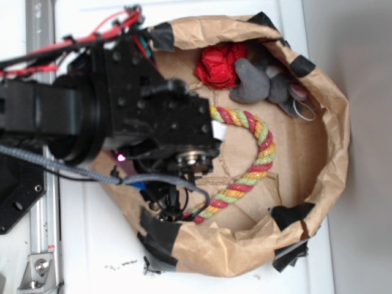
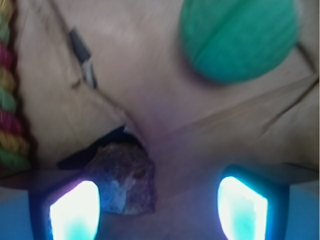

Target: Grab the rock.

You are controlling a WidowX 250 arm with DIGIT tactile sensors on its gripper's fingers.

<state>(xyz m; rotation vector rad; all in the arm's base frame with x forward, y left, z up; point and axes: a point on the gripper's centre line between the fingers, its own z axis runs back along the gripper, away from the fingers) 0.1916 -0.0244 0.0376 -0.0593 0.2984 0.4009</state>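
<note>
Claw (image 2: 158, 209) beside likely rock (image 2: 125, 180), rope (image 2: 11, 100), ball (image 2: 239, 37) inside paper bag (image 2: 145, 75)

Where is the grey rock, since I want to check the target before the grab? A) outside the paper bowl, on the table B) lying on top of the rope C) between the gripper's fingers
C: the wrist view shows the rock lying between the gripper's fingers inside the paper bowl, apart from the rope.
</note>
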